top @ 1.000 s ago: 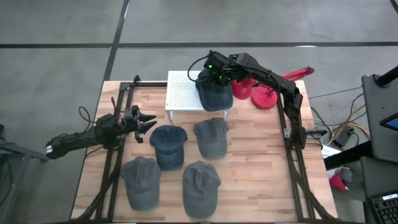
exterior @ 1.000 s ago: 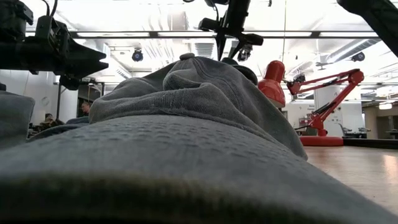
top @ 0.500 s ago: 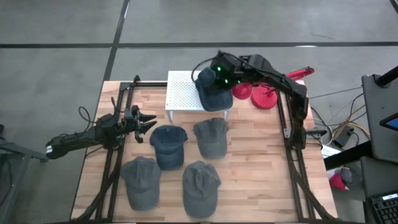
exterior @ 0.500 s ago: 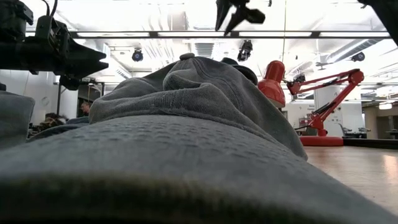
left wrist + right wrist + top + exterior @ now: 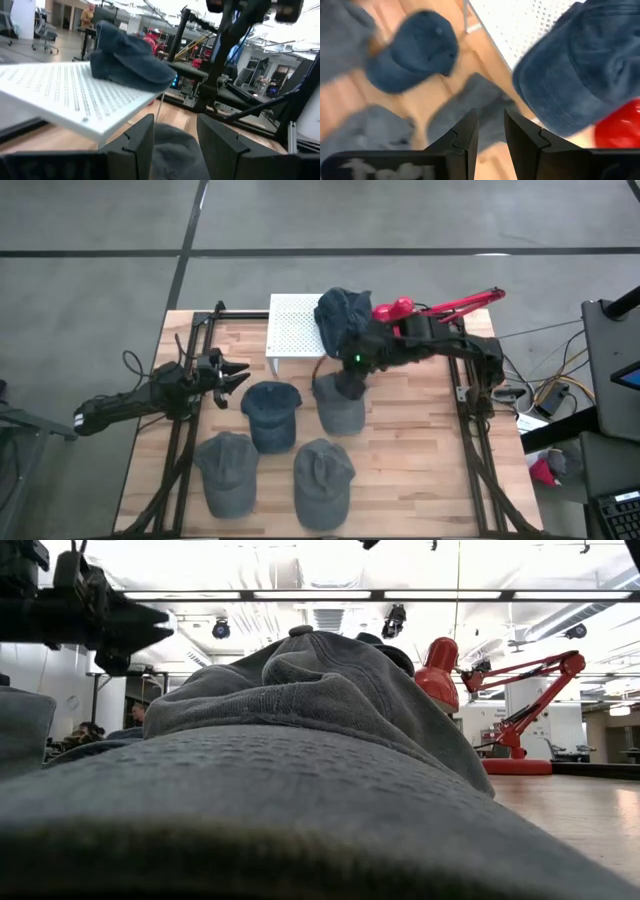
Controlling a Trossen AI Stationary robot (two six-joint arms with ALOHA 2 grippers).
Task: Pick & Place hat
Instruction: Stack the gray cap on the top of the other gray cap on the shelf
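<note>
The dark blue cloth cap (image 5: 340, 313) lies on the white perforated metal stand (image 5: 292, 328), so the right tool (image 5: 348, 383), nearly shut and empty, hovers above a grey cloth cap (image 5: 340, 402); the left tool (image 5: 232, 373) waits, open.

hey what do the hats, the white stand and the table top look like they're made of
Hats, such as the grey hat: soft washed cotton twill by the look, matte, with a woven grain and creases.
White stand: a rigid perforated sheet, probably painted metal or plastic, with rows of small holes and thin legs.
Table top: pale wood planks, butcher-block style, with visible strips and grain.
</note>
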